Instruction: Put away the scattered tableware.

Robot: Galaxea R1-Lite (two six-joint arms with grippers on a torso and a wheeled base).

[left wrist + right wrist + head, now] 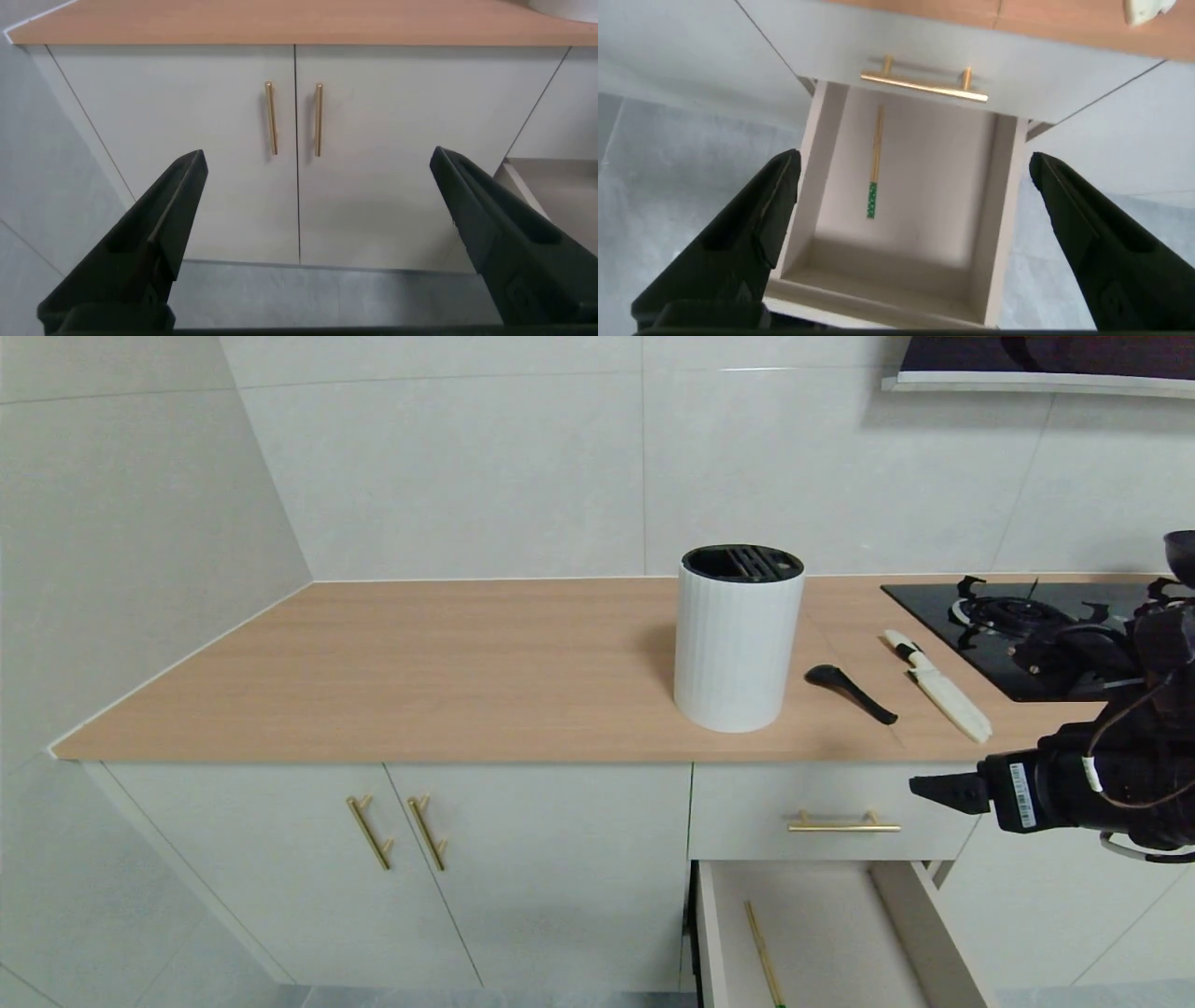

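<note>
On the wooden counter (448, 663) stands a white ribbed utensil holder (738, 644) with a black slotted top. To its right lie a black spoon (850, 693) and a white knife (938, 686). Below them a drawer (901, 933) is pulled out, with a pair of chopsticks (764, 952) inside. My right gripper (938, 791) hangs in front of the counter edge, above the drawer, open and holding nothing (906, 243); the chopsticks (874, 173) lie in the drawer under it. My left gripper (313, 243) is open, low down and facing the cabinet doors.
A black gas hob (1018, 621) occupies the counter's right end, close to the knife. A closed drawer with a gold handle (843, 823) sits above the open one. Two cabinet doors with gold handles (294, 119) are at the left. Tiled walls enclose the counter's back and left.
</note>
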